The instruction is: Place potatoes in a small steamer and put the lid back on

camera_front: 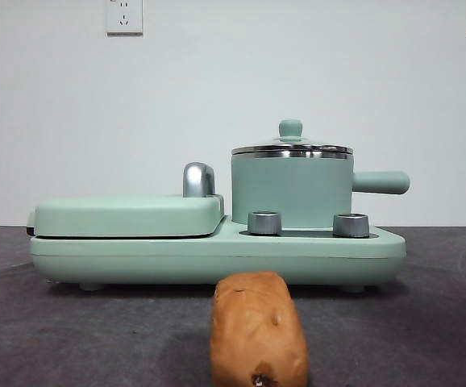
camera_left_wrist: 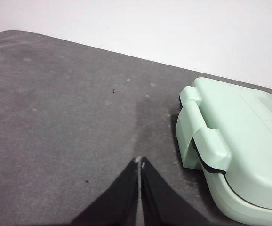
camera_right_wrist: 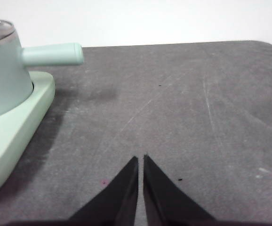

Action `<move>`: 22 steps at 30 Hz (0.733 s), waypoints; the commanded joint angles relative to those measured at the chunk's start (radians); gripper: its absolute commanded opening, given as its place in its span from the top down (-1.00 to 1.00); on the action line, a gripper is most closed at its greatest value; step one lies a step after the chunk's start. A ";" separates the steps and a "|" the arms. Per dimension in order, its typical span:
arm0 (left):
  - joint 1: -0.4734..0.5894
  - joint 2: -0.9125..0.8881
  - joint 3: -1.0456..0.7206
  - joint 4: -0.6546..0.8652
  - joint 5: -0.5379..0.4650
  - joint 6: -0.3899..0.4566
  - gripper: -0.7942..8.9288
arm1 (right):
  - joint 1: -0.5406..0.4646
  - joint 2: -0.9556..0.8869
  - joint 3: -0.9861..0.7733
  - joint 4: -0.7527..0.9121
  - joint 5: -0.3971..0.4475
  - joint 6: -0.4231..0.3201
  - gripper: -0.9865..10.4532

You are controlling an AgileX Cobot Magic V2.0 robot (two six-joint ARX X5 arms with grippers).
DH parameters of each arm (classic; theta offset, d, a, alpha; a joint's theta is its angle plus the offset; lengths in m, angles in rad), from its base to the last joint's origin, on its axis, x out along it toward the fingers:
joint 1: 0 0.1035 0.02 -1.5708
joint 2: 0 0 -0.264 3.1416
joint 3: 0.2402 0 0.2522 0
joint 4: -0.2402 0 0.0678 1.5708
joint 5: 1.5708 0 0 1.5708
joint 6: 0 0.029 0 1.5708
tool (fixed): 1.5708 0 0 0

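A plain white wall (camera_front: pixel 233 97) rises behind the dark grey, scuffed counter (camera_front: pixel 72 339); two white wall sockets (camera_front: pixel 124 16) sit high up, evenly lit.

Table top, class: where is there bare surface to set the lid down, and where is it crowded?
Bare table lies beside the steamer, under its handle, where the right pincer waits. More lies off the griddle end, by the left pincer. The front middle is crowded by the potato, close to the base.

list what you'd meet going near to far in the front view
potato → appliance base with its two knobs → small steamer with the lid on it → wall with sockets
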 commanded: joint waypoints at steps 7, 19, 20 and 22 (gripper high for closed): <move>0.000 0.000 -0.016 0.009 0.087 -0.113 0.83 | 0.000 -0.003 0.005 0.076 -0.062 0.179 0.80; -0.041 0.110 0.092 0.006 0.238 -0.302 0.82 | 0.021 0.082 0.284 -0.188 -0.136 0.252 0.80; -0.047 0.132 0.112 0.005 0.248 -0.312 0.82 | 0.023 0.100 0.318 -0.212 -0.142 0.258 0.80; -0.060 0.177 0.155 0.001 0.275 -0.313 0.82 | 0.027 0.136 0.381 -0.255 -0.164 0.260 0.80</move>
